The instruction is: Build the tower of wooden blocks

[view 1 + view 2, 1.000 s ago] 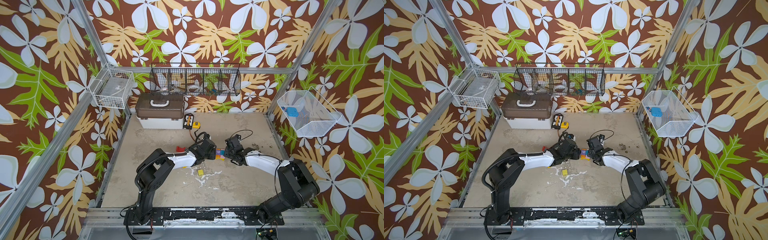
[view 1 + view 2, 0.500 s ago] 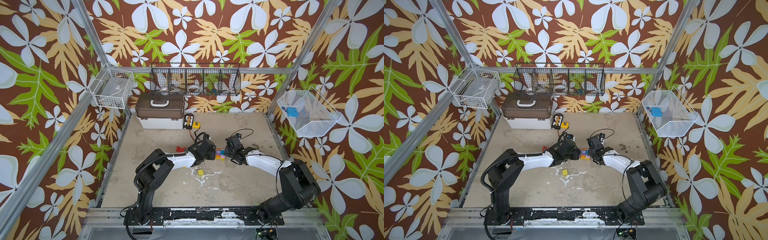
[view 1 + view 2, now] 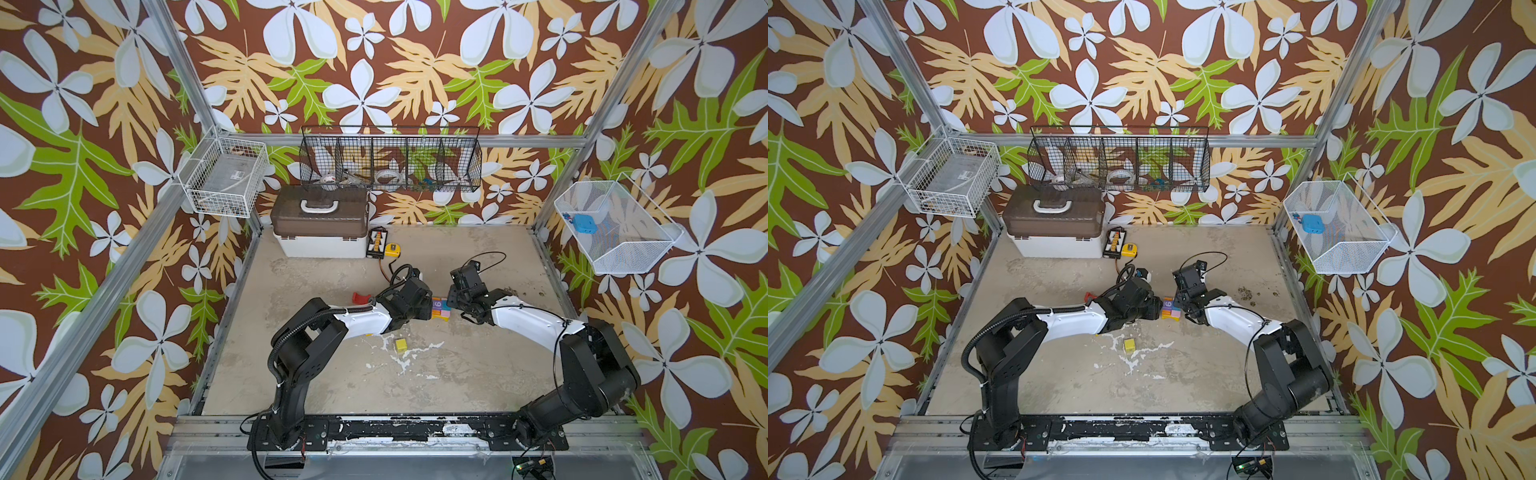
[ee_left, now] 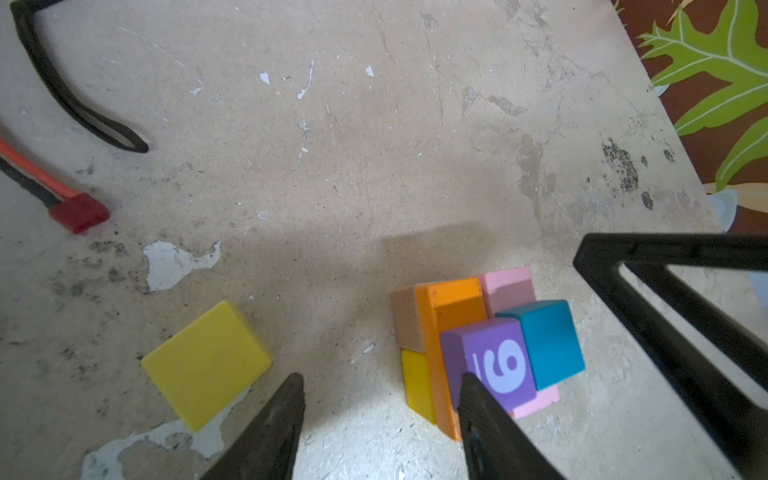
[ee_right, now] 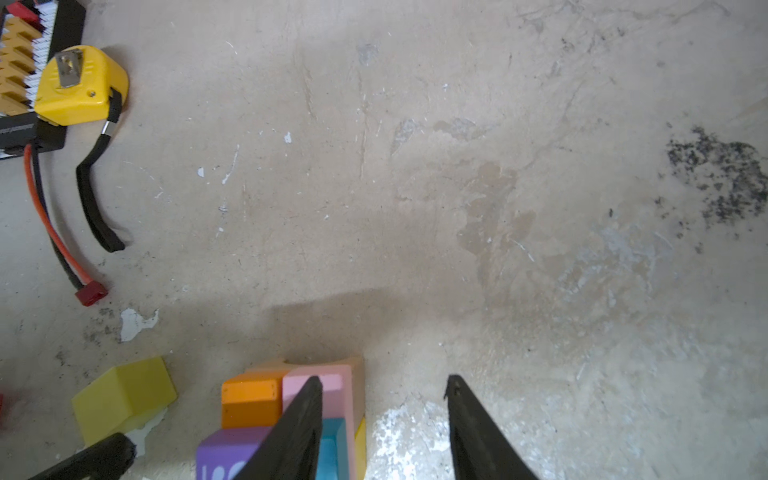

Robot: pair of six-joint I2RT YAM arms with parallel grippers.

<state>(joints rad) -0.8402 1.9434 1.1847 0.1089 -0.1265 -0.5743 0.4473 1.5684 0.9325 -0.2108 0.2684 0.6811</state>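
The tower (image 3: 439, 308) (image 3: 1170, 309) is a low, tight cluster of wood blocks on the floor between my two grippers. In the left wrist view a purple "9" block (image 4: 494, 361) and a teal block (image 4: 548, 340) sit on orange (image 4: 453, 307), pink (image 4: 507, 286), tan (image 4: 405, 320) and yellow (image 4: 415, 384) pieces. My left gripper (image 4: 381, 380) is open and empty, one finger at the purple block's side. My right gripper (image 5: 383, 379) is open over bare floor, one finger against the pink block (image 5: 332, 395). A loose yellow block (image 3: 400, 344) (image 4: 205, 361) lies nearby.
A red piece (image 3: 360, 297) lies beside the left arm. The white toolbox (image 3: 322, 232), a charger board (image 3: 376, 243) and a yellow tape measure (image 5: 79, 85) stand at the back. A cable with a red plug (image 5: 91, 293) trails over the floor.
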